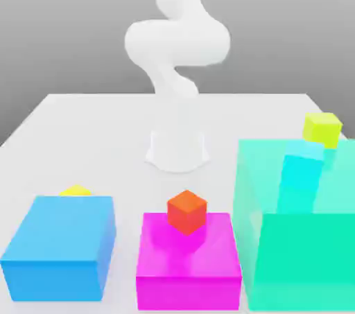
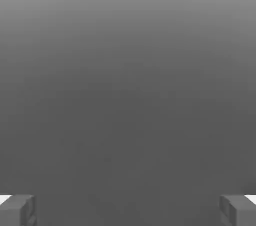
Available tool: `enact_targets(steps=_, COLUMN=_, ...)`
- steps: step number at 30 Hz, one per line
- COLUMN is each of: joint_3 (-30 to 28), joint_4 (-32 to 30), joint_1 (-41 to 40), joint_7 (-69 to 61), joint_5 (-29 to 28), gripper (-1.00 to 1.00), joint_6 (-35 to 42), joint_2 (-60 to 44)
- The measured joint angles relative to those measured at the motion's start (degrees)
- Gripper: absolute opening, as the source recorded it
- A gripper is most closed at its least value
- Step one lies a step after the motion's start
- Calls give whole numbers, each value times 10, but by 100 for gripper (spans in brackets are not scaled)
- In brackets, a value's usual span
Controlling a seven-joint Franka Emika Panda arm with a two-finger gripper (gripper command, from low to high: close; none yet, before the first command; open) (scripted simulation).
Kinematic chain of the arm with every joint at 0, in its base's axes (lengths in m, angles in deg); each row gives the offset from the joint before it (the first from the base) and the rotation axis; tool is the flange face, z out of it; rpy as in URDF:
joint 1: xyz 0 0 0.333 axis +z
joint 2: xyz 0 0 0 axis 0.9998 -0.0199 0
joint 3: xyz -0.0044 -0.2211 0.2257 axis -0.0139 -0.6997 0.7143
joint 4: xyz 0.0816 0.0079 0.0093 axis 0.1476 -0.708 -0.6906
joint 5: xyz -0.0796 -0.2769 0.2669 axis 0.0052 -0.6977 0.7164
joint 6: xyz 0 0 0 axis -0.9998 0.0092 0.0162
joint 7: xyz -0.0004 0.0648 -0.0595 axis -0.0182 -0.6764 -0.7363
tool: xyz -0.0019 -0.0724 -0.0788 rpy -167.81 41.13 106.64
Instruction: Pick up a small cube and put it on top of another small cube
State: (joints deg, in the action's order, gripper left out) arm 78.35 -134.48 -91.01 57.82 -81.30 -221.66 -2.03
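Magenta box (image 1: 187, 264): nearest the camera, front centre of the white table (image 1: 83, 125), glossy top, low and flat.
Orange-red small cube (image 1: 186, 211): sits on the magenta box top, toward its back edge, one corner turned to the camera.
Blue box (image 1: 59, 247): front, toward the exterior view's left, just beside the magenta box with a narrow gap between them.
Small cube (image 1: 75, 190): bright yellow, only its top shows, peeking over the back edge of the blue box; it lies behind that box, cannot tell if touching it. Nothing holds it.
Teal box (image 1: 305, 236): big, glossy, solid green, toward the exterior view's right, taller than the other two boxes, reaches the frame edge.
Cyan block (image 1: 301, 174): a small cube sitting on top of the teal box, its reflection showing below it in the glossy top.
Lime small cube (image 1: 322, 129): yellow-green, above the cyan block near the teal box's back top edge, tilted.
Arm (image 1: 177, 42): white, rises from its base (image 1: 177, 150) at table centre behind the boxes, curls up and out of the frame top, well apart from every cube.
Gripper (image 2: 128, 210): hand view shows two grey fingertips (image 2: 17, 210) at opposite edges, jaws spread as wide as they go, nothing between them, only plain grey background ahead.
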Motion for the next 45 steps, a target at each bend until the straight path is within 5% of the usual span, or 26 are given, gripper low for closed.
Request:
enact_targets(steps=16, joint_3=-178, joint_4=-298, joint_1=-192, joint_7=-14, joint_5=-68, gripper=0, joint_6=-247, joint_2=-293)
enact_targets(steps=19, joint_3=-208, joint_4=-330, joint_1=-213, joint_7=-60, joint_5=-23, gripper=0, joint_6=-318, joint_2=-391)
enact_targets(steps=26, joint_3=-86, joint_4=-314, joint_1=-292, joint_7=-208, joint_5=178, gripper=0, joint_6=-397, joint_2=-500)
enact_targets(steps=30, joint_3=7, joint_4=-305, joint_1=-374, joint_7=-237, joint_5=218, gripper=0, joint_6=-442, joint_2=-552)
enact_targets(steps=31, joint_3=20, joint_4=-304, joint_1=-385, joint_7=-238, joint_5=220, gripper=-100, joint_6=-450, joint_2=-562)
enact_targets(steps=40, joint_3=0, joint_4=-306, joint_1=-369, joint_7=-228, joint_5=206, gripper=-100, joint_6=-435, joint_2=-544)
enact_targets(steps=45, joint_3=-82, joint_4=-320, joint_1=-314, joint_7=-159, joint_5=111, gripper=-100, joint_6=-383, joint_2=-479)
